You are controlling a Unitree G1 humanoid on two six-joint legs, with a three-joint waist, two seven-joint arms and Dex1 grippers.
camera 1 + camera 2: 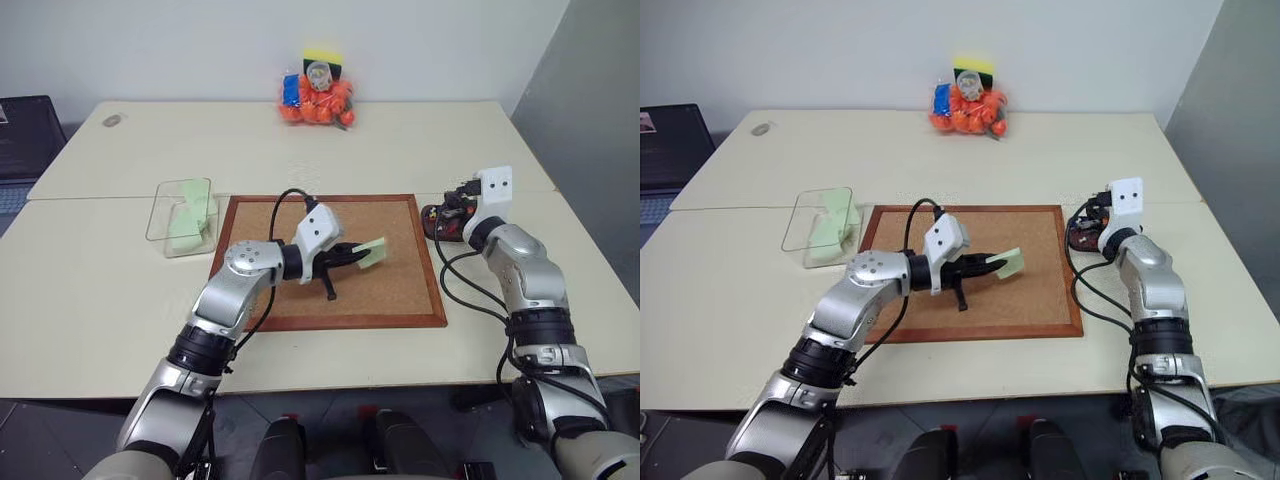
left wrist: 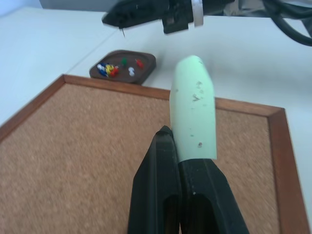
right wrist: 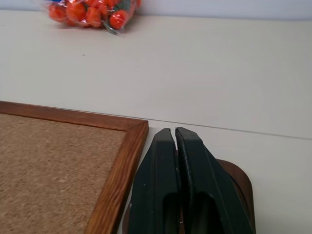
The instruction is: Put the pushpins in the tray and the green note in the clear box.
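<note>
We see the green note point(image 1: 373, 252) pinched at one edge by the left end effector point(image 1: 352, 254), whose two black fingers are pressed together on the paper. The note is held up above the corkboard point(image 1: 390, 290), over its middle, and curls away from the fingertips point(image 2: 165, 146).

Taking the corkboard as our landmark, the clear box point(image 1: 160, 222) sits on the bench point(image 1: 90, 300) just off the board's left edge, close to its far left corner. Inside it we can make out pale green paper point(image 1: 190, 222) lying against the wall nearest the board.

The tray point(image 2: 146, 61) rests on the bench just beyond the board's far right corner. In the left wrist view it holds a small cluster of pushpins point(image 2: 124, 67): a green head, a red head and a white head lie apart from a tight group of blue, yellow and red ones.

The right end effector point(image 3: 174, 134) hangs directly over the tray, its fingers closed on a pushpin whose thin needle sticks out below the fingertips. Its fingers cover much of the dish in the right wrist view, where the brown rim shows just beside the board's wooden frame.

Well behind the corkboard, at the far edge of the bench against the wall, lies a clear bag of orange balls point(image 1: 322, 105) with a yellow and a blue item tucked in with it.
</note>
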